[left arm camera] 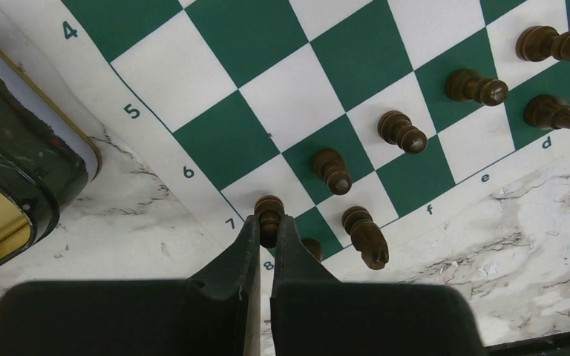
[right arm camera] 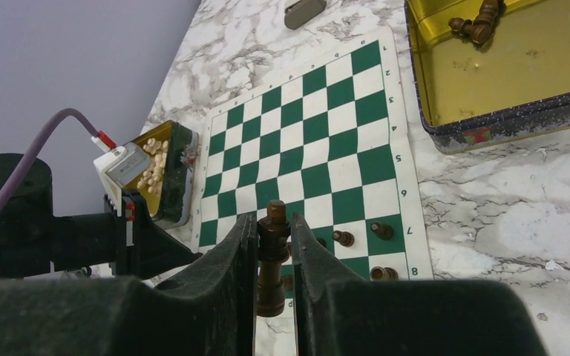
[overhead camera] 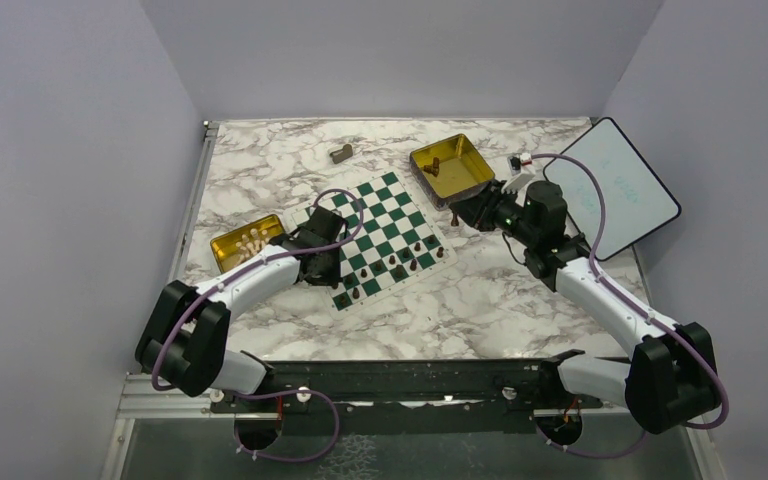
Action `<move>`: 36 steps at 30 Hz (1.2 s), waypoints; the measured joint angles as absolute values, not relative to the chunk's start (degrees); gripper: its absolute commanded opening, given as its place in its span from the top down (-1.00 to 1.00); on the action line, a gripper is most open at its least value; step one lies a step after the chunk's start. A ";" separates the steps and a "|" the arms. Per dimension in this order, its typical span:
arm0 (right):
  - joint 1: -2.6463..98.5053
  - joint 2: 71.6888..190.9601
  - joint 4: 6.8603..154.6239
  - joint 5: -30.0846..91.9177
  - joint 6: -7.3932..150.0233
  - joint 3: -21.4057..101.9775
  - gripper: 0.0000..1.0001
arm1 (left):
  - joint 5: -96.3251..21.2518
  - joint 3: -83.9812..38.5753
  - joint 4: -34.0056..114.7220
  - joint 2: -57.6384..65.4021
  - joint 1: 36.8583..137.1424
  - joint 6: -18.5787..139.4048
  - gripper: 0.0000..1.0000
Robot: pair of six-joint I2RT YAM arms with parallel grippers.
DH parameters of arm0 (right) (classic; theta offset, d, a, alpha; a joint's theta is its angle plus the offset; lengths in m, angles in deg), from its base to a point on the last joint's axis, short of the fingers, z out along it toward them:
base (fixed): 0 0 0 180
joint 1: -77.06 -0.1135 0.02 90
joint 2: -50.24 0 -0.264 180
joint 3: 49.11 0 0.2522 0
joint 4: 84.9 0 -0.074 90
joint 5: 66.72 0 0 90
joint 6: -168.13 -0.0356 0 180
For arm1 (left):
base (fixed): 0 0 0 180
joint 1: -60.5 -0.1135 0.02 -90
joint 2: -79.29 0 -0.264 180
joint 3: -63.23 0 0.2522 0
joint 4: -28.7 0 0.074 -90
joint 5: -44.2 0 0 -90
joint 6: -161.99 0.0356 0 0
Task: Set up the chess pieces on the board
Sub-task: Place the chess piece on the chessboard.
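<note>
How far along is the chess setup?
Done: several dark pieces stand on the board's near rows. In hand: left fingers pinch a pawn at row 7; right fingers hold a taller piece. Left: loose pieces in the right tin, pale ones in the left tin.

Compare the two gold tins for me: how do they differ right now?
The left tin holds many pale pieces; the right tin holds only a few dark brown pieces. The left tin looks smaller than the right tin. Both are open, gold inside, beside the board.
</note>
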State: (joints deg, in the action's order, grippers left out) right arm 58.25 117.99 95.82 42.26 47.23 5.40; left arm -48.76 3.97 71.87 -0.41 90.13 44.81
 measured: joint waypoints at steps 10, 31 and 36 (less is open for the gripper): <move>58.27 117.99 94.86 42.24 47.76 5.40 0.97 | -48.23 4.50 70.97 -1.75 90.13 44.84 0.88; 58.25 117.03 92.85 42.21 46.25 5.62 0.97 | -47.51 1.28 72.57 2.56 90.08 43.79 0.07; 57.75 118.32 93.83 42.24 40.85 5.62 0.96 | -44.56 -4.14 70.80 9.42 90.04 44.18 -0.16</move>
State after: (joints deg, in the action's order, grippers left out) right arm 57.75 118.32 93.83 42.24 40.85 5.62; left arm -44.56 -4.14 70.80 9.42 90.04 44.18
